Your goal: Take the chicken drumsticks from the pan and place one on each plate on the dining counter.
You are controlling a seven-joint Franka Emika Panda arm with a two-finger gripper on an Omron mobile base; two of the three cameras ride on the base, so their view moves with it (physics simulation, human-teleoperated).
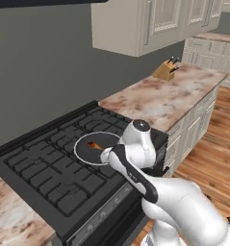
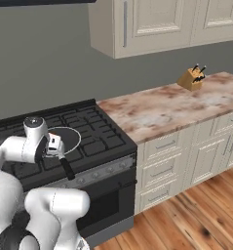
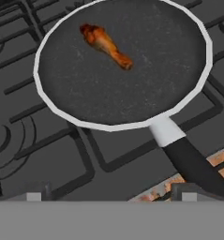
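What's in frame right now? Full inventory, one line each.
chicken drumstick: 1 seen, golden-orange with darker end, lying in the pan
pan: 1, dark grey, pale rim, black handle, on the stove
stove: 1, black, grates on top, set between counter sections
counter: beige stone mottled reddish-brown, right of the stove
knife block: 1, wooden, on the counter by the wall
cabinets: cream, above and below the counter
floor: wooden planks
gripper: 1, open, above the pan, holding nothing

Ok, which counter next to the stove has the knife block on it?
The long counter right of the stove: the knife block stands at its far end, by the wall. The other counter is the corner left of the stove.
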